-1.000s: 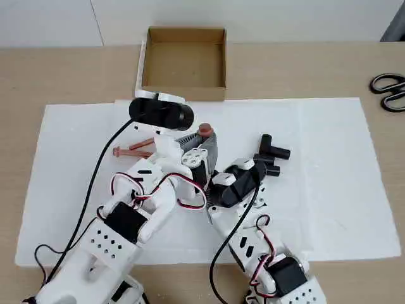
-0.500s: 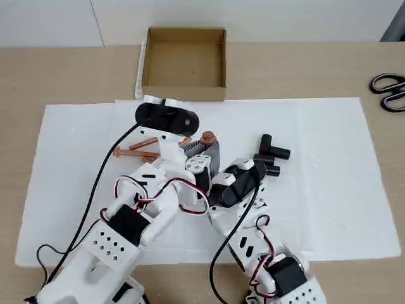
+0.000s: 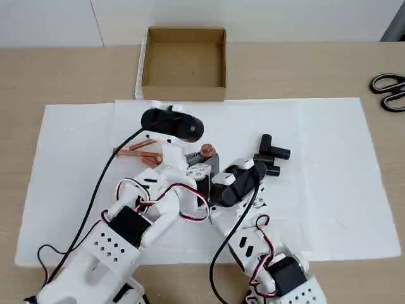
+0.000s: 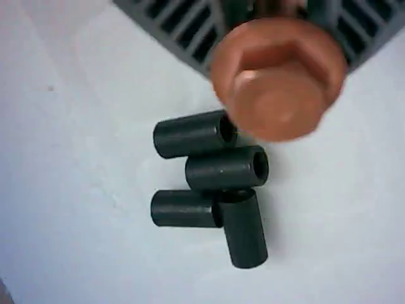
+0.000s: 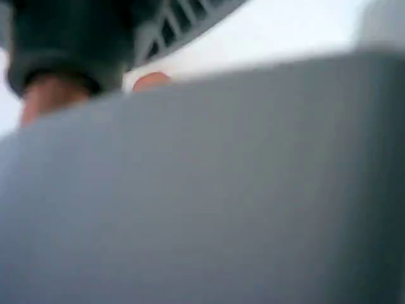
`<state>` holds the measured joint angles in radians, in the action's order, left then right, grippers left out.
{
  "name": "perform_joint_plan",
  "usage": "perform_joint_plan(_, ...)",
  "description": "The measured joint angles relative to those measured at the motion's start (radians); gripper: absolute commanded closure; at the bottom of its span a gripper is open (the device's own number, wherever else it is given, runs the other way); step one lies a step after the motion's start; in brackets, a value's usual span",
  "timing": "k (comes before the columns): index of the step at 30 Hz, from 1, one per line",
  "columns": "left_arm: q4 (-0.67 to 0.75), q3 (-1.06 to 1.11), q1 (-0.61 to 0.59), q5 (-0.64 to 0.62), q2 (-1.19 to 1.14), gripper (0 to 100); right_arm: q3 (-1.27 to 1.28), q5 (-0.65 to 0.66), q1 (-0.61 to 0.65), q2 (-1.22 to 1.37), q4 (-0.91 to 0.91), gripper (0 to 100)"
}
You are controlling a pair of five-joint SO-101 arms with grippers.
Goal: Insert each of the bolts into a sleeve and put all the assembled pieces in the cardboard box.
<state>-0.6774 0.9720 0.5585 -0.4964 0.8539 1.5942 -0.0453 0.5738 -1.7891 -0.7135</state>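
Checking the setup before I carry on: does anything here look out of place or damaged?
Nothing looks damaged or spilled. Only the scissors seem out of place, lying beyond the white sheet. The four sleeves lie huddled, one turned across the rest.

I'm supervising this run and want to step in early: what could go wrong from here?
1. The left end effector holds a bolt, and the right arm sits close beside it; the two could collide.
2. The four sleeves lie touching in a cluster, so picking one may knock the others away.
3. Loose bolts lie beside the left arm, which might sweep them aside.
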Motion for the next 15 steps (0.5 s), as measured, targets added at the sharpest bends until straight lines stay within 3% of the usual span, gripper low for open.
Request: perform_joint_plan(15, -0.068, 0.000, 0.005, 0.055, 0.002, 100, 0.002, -0.002, 0.002, 0.000, 0.000, 99.5)
